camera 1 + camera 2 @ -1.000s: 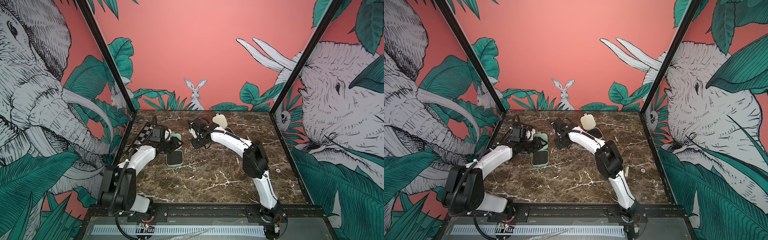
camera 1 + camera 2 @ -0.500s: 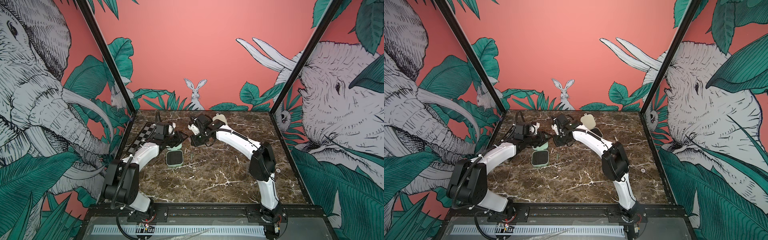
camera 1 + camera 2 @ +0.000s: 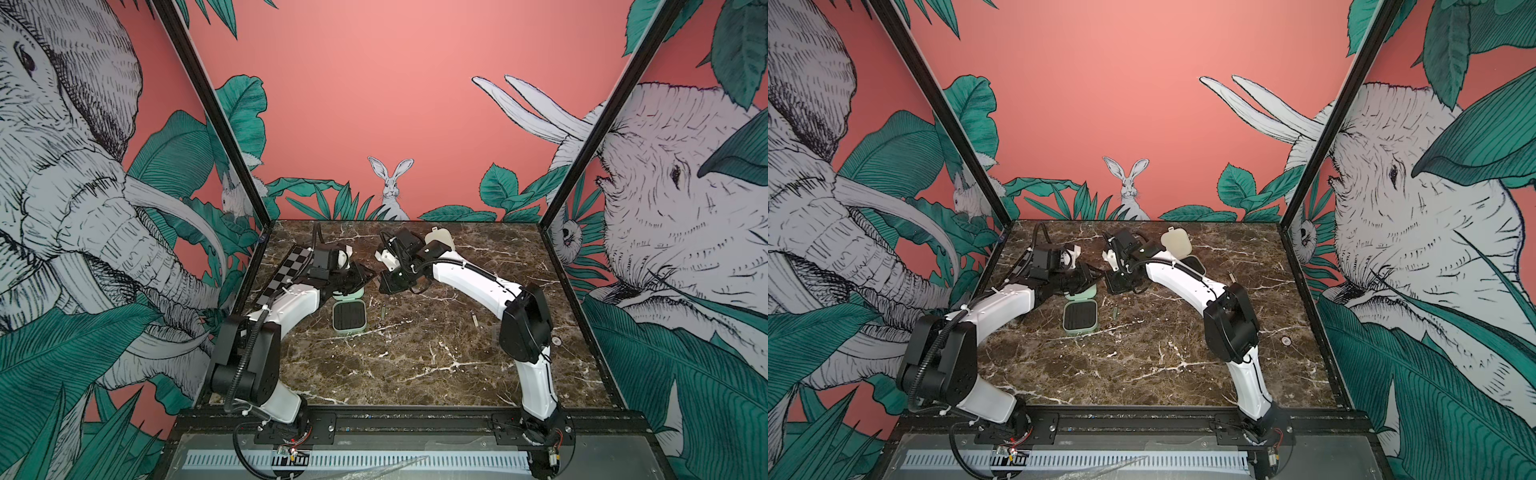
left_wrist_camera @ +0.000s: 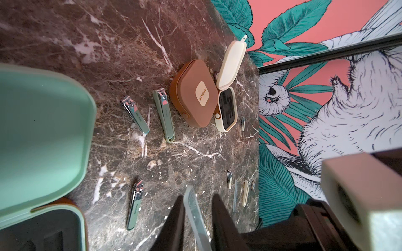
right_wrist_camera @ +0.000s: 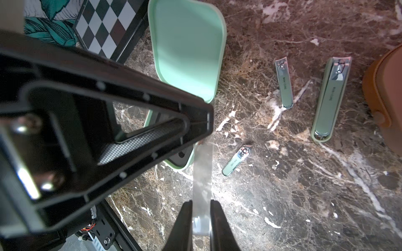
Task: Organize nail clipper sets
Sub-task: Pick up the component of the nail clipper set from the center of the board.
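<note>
A clear nail file (image 5: pixel 202 173) spans between both grippers above the table. My right gripper (image 5: pixel 201 202) is shut on one end, and my left gripper (image 4: pixel 198 196) is shut around the other end of the file (image 4: pixel 194 213). In both top views the two grippers meet just behind the open mint case (image 3: pixel 349 316) (image 3: pixel 1080 318). Three mint clippers (image 4: pixel 134 115) (image 4: pixel 164 117) (image 4: pixel 134 206) lie loose on the marble. The brown case (image 4: pixel 194 100) is closed. Beside it the cream case (image 4: pixel 226 108) stands open.
A checkerboard (image 3: pixel 291 270) lies at the far left edge. Small cream tools (image 4: pixel 245 193) lie near the right wall. One slim mint tool (image 3: pixel 383 311) rests right of the mint case. Walls enclose the marble table (image 3: pixel 415 374) on three sides.
My left gripper has moved right to meet the right gripper and has closed around the nail file. The right arm has shifted slightly back, keeping its hold on the file.
</note>
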You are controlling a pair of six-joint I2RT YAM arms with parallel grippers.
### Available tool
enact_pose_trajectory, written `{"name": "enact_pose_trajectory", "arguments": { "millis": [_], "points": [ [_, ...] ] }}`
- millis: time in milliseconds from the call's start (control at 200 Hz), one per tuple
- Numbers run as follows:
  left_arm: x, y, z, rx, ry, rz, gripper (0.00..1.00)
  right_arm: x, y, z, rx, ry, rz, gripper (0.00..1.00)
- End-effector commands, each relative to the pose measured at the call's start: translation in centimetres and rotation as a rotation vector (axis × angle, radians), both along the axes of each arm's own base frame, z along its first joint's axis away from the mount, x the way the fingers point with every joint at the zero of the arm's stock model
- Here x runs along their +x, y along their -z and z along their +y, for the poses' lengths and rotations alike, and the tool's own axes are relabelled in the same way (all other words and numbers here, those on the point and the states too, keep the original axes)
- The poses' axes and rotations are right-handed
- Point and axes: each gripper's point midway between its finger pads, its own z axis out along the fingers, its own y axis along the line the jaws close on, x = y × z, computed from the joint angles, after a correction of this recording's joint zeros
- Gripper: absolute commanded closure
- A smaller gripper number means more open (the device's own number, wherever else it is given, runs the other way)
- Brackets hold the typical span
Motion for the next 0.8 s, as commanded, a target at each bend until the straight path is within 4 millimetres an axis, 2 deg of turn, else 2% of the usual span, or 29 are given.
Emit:
{"name": "enact_pose_trajectory", "arguments": {
  "millis": [0, 140, 305, 350, 390, 485, 550, 660, 795],
  "points": [
    [0.4, -1.3, -0.5, -0.02, 0.006, -0.031, 0.81, 0.0, -3.0, 0.1, 0.072, -0.002, -0.032, 0.84],
    [0.1, -1.3, -0.8, -0.033, 0.029, -0.021, 0.83, -0.2, -3.2, 0.1, 0.083, -0.003, -0.028, 0.84],
    [-0.1, -1.5, -1.0, -0.043, 0.04, -0.024, 0.95, -0.3, -3.3, 0.1, 0.085, -0.003, -0.03, 0.83],
    [-0.1, -1.7, -1.1, -0.047, 0.047, -0.027, 1.0, -0.3, -3.5, 0.0, 0.09, -0.003, -0.034, 0.75],
    [-0.3, -1.9, -1.2, -0.05, 0.059, -0.031, 1.0, -0.2, -3.8, -0.1, 0.101, 0.002, -0.037, 0.66],
    [-0.6, -2.8, -1.3, -0.055, 0.09, -0.056, 1.0, 0.5, -5.5, -1.6, 0.169, 0.053, -0.05, 0.53],
    [-1.0, -4.2, -1.6, -0.08, 0.132, -0.09, 1.0, 1.2, -6.9, -2.9, 0.268, 0.096, -0.038, 0.49],
    [-2.0, -6.9, -2.3, -0.169, 0.222, -0.131, 1.0, 1.1, -9.4, -3.8, 0.496, 0.083, 0.029, 0.49],
    [-3.3, -10.1, -3.0, -0.268, 0.319, -0.151, 1.0, 0.1, -11.0, -4.5, 0.578, 0.038, 0.032, 0.54]
  ]
}}
